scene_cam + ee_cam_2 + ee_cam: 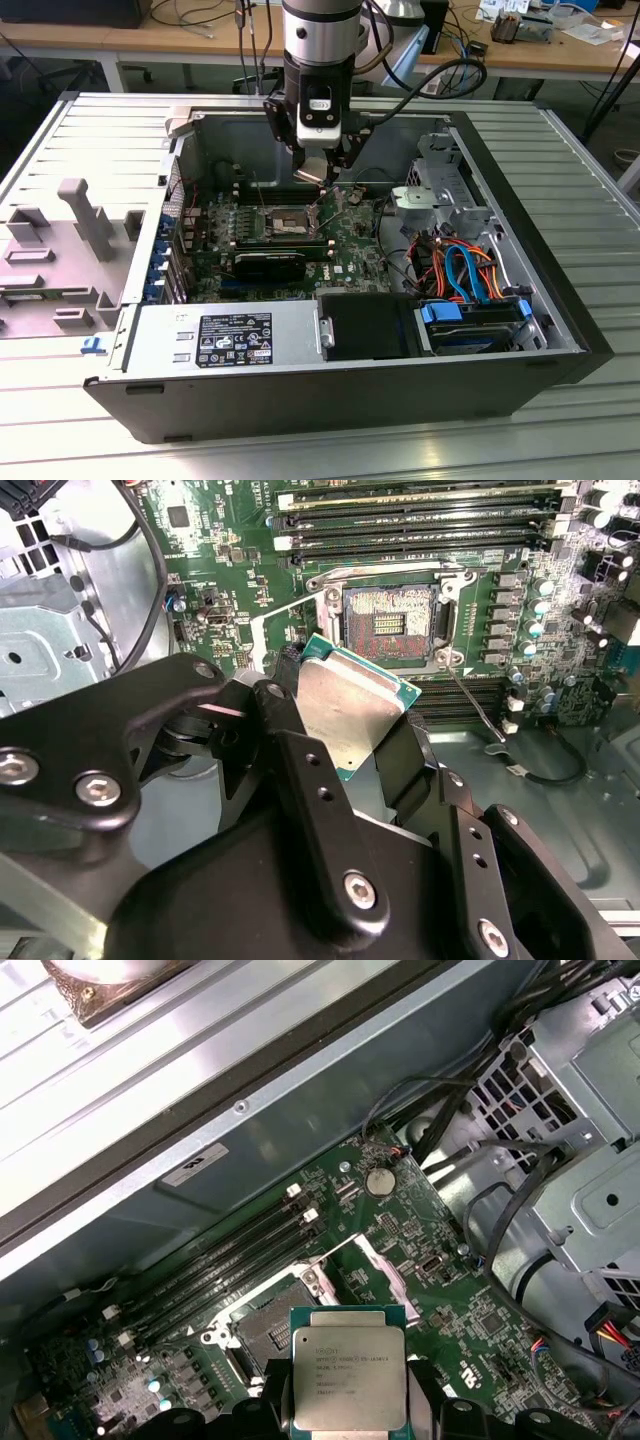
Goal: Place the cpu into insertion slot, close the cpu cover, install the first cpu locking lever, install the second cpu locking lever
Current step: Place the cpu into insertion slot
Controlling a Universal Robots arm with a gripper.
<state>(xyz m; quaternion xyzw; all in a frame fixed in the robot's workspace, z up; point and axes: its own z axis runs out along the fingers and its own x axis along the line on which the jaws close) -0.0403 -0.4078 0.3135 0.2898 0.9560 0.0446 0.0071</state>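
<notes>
Cpu (348,1380) is clamped in the claw (345,712) by two opposite edges, silver lid showing. It hangs over the green board, near the insertion slot (390,623) and clear of it. Slot is bare, and the cpu cover (390,1270) looks swung up beside it. Lid carries fine print. Black label (236,331) sits on the power supply (180,350), near side. Open computer case (330,410) lies on a ribbed metal table (580,170); wooden desks (150,40) stand far behind. Claw's finger ends are cut off in the first wrist view.
</notes>
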